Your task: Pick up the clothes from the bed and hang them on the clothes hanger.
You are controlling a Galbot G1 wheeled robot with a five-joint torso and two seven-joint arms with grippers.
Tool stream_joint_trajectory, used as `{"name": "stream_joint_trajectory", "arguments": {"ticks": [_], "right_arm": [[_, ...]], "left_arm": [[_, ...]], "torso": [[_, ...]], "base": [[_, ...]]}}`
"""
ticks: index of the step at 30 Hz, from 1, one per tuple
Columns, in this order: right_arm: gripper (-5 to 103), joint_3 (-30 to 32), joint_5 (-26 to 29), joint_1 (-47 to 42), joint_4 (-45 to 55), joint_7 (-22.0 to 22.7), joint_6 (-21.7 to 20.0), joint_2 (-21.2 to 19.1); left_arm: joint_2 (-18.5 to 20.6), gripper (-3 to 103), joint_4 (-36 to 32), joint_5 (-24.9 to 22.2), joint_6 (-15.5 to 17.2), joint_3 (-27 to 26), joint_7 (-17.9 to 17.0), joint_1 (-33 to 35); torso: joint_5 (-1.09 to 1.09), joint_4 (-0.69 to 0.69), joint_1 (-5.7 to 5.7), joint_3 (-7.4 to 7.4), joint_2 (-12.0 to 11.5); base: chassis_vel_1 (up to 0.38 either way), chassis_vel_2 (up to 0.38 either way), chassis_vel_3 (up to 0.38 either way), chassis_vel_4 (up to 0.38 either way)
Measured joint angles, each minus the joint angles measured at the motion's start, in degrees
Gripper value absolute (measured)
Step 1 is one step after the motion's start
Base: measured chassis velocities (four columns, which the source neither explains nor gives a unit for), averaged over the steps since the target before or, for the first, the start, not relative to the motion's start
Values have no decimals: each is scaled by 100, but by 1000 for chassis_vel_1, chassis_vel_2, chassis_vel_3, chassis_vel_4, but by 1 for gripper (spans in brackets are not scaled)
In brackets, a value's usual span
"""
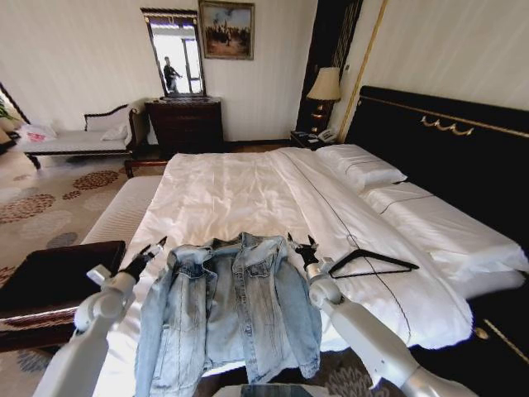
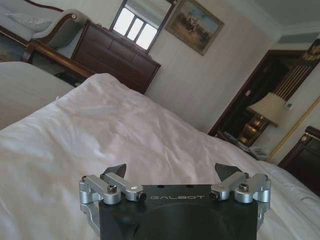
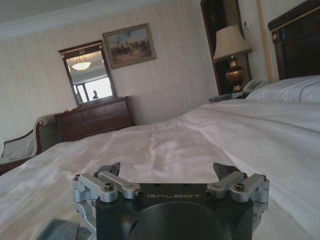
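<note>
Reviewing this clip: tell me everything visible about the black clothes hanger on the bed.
The clothes hanger is a thin black triangular frame, material unclear, with a slim hook. It lies flat on the white sheet of the bed, near the head end, empty, on the robot's right of the denim jacket and apart from it. The right end effector, open, sits just beside its near corner; contact cannot be judged.

Both arms extended forward, level; left gripper (image 1: 154, 250) and right gripper (image 1: 301, 247) with fingers spread wide, holding nothing.
</note>
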Motion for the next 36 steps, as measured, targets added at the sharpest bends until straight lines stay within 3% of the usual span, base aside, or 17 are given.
{"name": "stream_joint_trajectory", "arguments": {"ticks": [4,7,11,14,22,26,30,32,34,36], "right_arm": [[100,-239,5,90,-3,6,-65,81],[100,-374,8,146,-30,7,-86,125],[100,-482,15,158,-34,29,-108,124],[100,-490,17,74,21,81,-126,56],[100,-453,12,-40,46,174,-135,46],[100,-430,3,-112,117,229,-156,31],[100,-386,2,-165,151,273,-177,7],[100,-378,2,-176,154,277,-178,6],[100,-344,2,-234,172,300,-183,6],[100,-339,-2,-269,176,310,-186,2]], "left_arm": [[246,100,422,71,70,209,-28,-389],[365,100,653,101,189,334,-86,-648],[500,100,932,136,374,562,-228,-994],[629,100,1277,89,771,1041,-364,-1499],[423,100,1658,-731,1469,1770,-486,-2473],[238,100,1523,-1473,2110,1975,-949,-2738],[150,100,1483,-1630,2429,2156,-1187,-2866],[135,100,1483,-1643,2472,2174,-1238,-2881],[73,100,1504,-1738,2543,2198,-1580,-2899],[47,100,1537,-1756,2551,2198,-1676,-2897]], "torso": [[1,8,1,1,-1],[0,2,1,1,-1],[3,6,1,1,-2],[1,3,1,1,-1],[2,2,1,1,-1],[3,2,2,1,-2],[3,3,1,0,-2],[3,3,0,0,-2],[3,4,1,0,-1],[2,4,1,1,-2]], "base": [[0,0,0,0],[0,0,0,0],[0,0,0,0],[0,0,0,0],[0,0,0,0],[0,0,0,0],[0,0,0,0],[0,0,0,0],[0,0,0,0],[0,0,0,0]]}}
